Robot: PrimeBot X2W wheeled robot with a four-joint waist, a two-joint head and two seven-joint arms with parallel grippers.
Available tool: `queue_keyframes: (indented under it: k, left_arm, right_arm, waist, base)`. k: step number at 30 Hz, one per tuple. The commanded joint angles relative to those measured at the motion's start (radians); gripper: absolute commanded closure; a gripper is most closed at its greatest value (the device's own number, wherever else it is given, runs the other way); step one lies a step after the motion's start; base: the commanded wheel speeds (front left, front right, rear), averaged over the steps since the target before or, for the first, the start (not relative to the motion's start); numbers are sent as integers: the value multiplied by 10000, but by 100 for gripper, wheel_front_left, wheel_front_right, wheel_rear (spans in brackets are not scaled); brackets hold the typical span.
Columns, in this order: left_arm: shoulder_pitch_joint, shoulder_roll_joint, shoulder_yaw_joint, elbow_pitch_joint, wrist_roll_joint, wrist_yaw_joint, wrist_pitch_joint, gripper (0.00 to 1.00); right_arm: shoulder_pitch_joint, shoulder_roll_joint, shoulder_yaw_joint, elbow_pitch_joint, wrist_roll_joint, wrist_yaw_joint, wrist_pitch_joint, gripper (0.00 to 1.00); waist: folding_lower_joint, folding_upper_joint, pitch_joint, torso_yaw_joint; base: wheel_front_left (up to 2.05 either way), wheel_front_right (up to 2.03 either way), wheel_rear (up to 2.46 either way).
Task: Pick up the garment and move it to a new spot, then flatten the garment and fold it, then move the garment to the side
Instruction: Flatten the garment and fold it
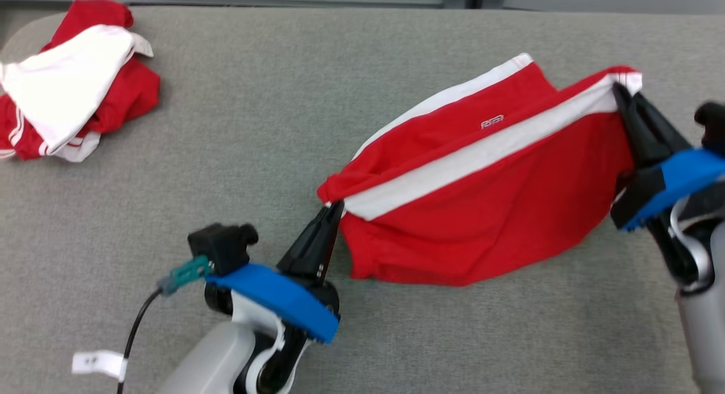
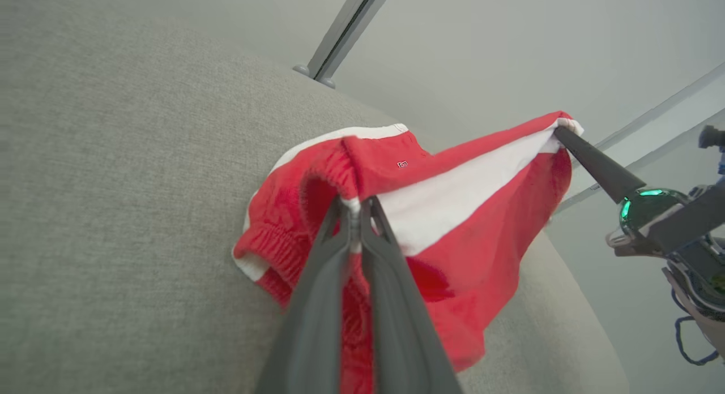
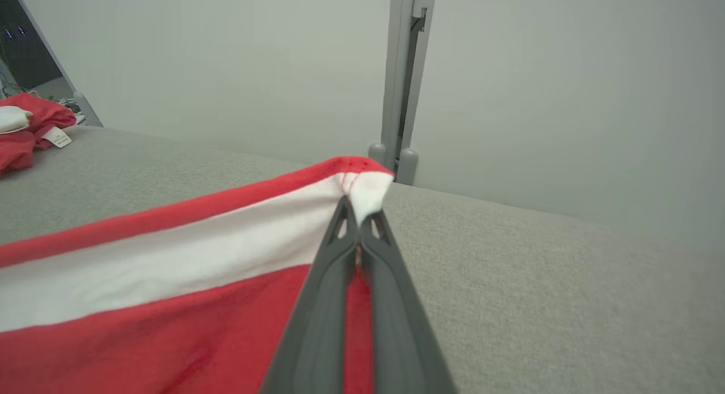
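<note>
Two grippers hold the garment (image 1: 487, 213) between them. Nearest, the left gripper (image 1: 333, 208) is pinched tight on the bunched elastic end. Farther off, the right gripper (image 1: 622, 94) is closed just as fully on the opposite end, where the white stripe (image 1: 481, 153) finishes. The garment hangs stretched above the tabletop (image 1: 226, 156), its lower edge sagging toward the surface; whether it touches I cannot tell. It looks light, soft and limp, so it will likely droop wherever unsupported, and the corners and elastic band seem the surest holds. Its rear layer and underside are hidden, and its small logo (image 1: 491, 121) is unreadable. At the far left lies a crumpled red-and-white pile (image 1: 73, 82), partly cut off.
</note>
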Motion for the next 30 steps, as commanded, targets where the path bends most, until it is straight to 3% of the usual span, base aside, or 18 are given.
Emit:
queue_keyframes:
  k: [1,8,16,18,19,20,21,30]
  left_arm:
    - [-470,-154,84,276,-85,-29,122,100]
    - [-1684,-870,153,1704,-484,170,738,100]
    - [-2600,-1230,133,2688,-315,164,692,100]
    - [-2721,-1263,167,2778,-263,200,595,100]
    - [-2750,-1273,184,2808,-222,232,516,73]
    - [-2771,-1278,176,2835,-183,228,447,15]
    - [-2769,-1288,158,2865,-163,234,398,0]
    - [-2166,-889,84,2336,229,294,-147,0]
  right_arm:
    - [-554,-202,119,461,41,1,70,100]
    - [-2769,-491,842,3219,227,1,263,100]
    - [-4566,-441,1393,5932,122,1,-244,100]
    - [-4840,-388,1517,6413,114,1,-450,60]
    - [-4950,-353,1582,6621,107,1,-547,6]
    - [-5069,-325,1677,6827,85,1,-651,0]
    - [-5172,-304,1779,7000,50,1,-800,0]
    - [-5566,-360,2847,8063,452,1,-1762,0]
  waist:
    - [-1,-1,371,380]
    - [-1,-1,842,748]
    - [-1,-1,1127,860]
    - [-1,-1,1133,856]
    - [-1,-1,1131,850]
    - [-1,-1,1130,844]
    - [-1,-1,1121,835]
    - [-1,-1,683,809]
  base:
    - [0,0,0]
    - [0,0,0]
    - [0,0,0]
    - [0,0,0]
    - [0,0,0]
    - [0,0,0]
    - [0,0,0]
    - [0,0,0]
